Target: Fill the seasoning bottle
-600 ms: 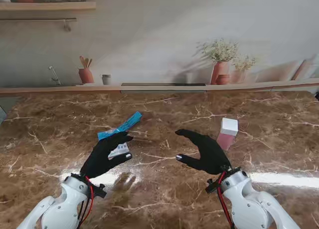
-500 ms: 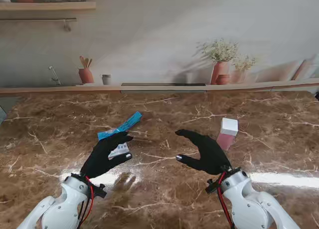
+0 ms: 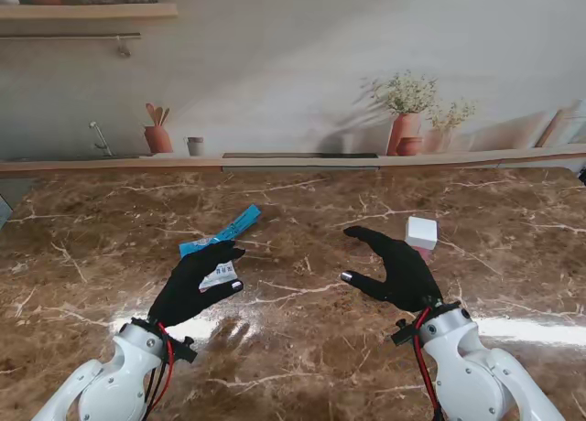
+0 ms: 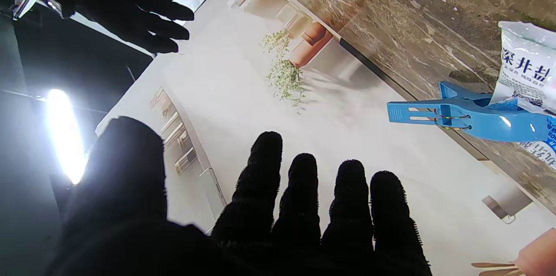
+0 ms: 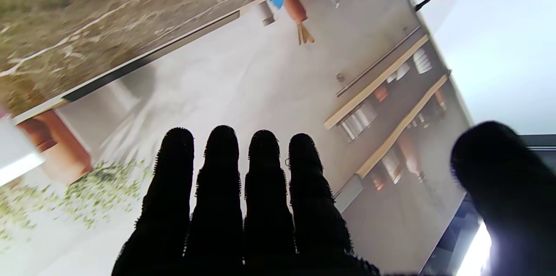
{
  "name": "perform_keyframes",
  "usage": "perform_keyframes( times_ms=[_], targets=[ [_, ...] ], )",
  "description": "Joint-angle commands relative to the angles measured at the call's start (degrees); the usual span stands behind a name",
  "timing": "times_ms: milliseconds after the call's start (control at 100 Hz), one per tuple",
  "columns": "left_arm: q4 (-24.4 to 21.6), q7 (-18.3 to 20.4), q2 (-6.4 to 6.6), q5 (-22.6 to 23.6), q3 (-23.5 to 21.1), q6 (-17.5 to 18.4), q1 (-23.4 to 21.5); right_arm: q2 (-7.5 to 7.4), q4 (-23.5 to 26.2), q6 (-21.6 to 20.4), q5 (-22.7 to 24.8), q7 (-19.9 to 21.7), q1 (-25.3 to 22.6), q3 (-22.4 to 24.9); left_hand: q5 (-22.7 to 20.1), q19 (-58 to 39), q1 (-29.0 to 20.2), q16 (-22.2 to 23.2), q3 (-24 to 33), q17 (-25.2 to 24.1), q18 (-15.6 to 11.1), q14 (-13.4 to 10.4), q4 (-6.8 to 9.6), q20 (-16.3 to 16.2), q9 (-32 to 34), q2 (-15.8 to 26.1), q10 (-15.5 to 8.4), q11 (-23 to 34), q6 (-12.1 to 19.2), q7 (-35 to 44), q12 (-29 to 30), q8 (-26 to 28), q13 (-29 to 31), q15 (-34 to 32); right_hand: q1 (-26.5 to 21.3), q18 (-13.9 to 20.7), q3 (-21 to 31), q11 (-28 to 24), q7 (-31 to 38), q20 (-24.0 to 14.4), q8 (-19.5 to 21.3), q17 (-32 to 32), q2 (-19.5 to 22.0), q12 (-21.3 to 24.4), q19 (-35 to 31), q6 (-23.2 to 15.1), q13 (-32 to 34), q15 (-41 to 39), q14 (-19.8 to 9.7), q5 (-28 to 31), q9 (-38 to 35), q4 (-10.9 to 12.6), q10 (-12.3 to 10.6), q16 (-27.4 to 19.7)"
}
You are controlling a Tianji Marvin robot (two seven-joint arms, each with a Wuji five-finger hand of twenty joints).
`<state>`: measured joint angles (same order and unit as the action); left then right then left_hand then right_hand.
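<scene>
Bottle [image 3: 421, 235] with white cap, pink body, upright on table [image 3: 302, 329], just behind right hand [image 3: 394, 267]; contents not visible. Right hand spread, empty. Salt bag [image 4: 525, 71] upright on table, closed by blue clip [image 4: 469, 115], partly under left hand [image 3: 197, 282]. Left hand spread, grips nothing.

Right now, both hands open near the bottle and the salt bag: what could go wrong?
1. The right robot hand is open and close beside the seasoning bottle. The bottle stands upright and narrow, so a sideways brush could tip it.
2. The salt bag is shut by a blue clip and partly hidden under the left robot hand from the stand. A grasp could catch the clip, not the bag.
</scene>
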<state>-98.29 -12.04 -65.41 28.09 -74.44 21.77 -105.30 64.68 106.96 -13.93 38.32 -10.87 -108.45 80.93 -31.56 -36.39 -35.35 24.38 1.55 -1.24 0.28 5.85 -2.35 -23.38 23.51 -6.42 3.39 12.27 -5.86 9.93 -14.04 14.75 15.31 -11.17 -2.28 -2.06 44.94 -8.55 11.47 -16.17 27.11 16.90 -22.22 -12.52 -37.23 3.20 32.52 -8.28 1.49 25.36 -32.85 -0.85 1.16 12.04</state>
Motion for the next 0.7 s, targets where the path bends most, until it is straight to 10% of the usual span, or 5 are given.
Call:
perform_keyframes(
  times_ms=[0,460,690],
  targets=[
    [1.18,-0.19,-0.25,-0.18,0.34,0.44,0.49,0.01,-0.3,0.65,-0.22,-0.33,-0.52,1.56,0.5,-0.54,0.85,-0.66,-1.62,-0.73,-0.51,0.2,2.02,0.54,-0.79,2.08,0.16,-0.52,1.01,0.3,0.41,0.09,1.58,1.49,-0.61,1.79,-0.85,0.44,-0.57,-0.34,-0.39,-0.13,-0.94,-0.17,-0.76,-0.63,0.19,0.38,-1.7,-1.49,0.43,1.38,-1.21,0.39],
    [3.64,-1.47,-0.56,-0.49,1.05,0.81,2.0,1.51,-6.12,8.05,-2.81,-4.26,-1.01,11.09,0.64,-0.58,0.87,-0.74,-1.65,-0.81,-0.14,0.15,2.01,0.37,-0.54,2.2,0.37,-0.76,1.7,0.39,0.41,0.25,1.71,1.69,-8.37,3.39,0.39,0.24,-2.82,-1.03,1.33,-4.66,-15.33,-1.94,3.15,4.84,-6.26,1.5,-2.7,-10.75,9.51,-0.65,-0.09,0.96],
    [3.91,-1.09,-0.5,-0.57,1.35,0.73,2.51,1.18,-13.3,11.64,-6.92,0.25,2.44,12.52,0.5,-0.5,0.87,-0.72,-1.65,-0.83,-0.07,0.1,2.01,0.35,-0.43,2.24,0.33,-0.75,1.98,0.59,0.35,0.42,1.75,1.7,-15.66,3.55,-5.09,-1.59,-7.43,-3.15,4.66,-7.01,-14.95,-3.1,6.33,8.5,-10.29,1.07,-2.64,-19.04,20.82,-0.71,1.66,1.92]
  ],
)
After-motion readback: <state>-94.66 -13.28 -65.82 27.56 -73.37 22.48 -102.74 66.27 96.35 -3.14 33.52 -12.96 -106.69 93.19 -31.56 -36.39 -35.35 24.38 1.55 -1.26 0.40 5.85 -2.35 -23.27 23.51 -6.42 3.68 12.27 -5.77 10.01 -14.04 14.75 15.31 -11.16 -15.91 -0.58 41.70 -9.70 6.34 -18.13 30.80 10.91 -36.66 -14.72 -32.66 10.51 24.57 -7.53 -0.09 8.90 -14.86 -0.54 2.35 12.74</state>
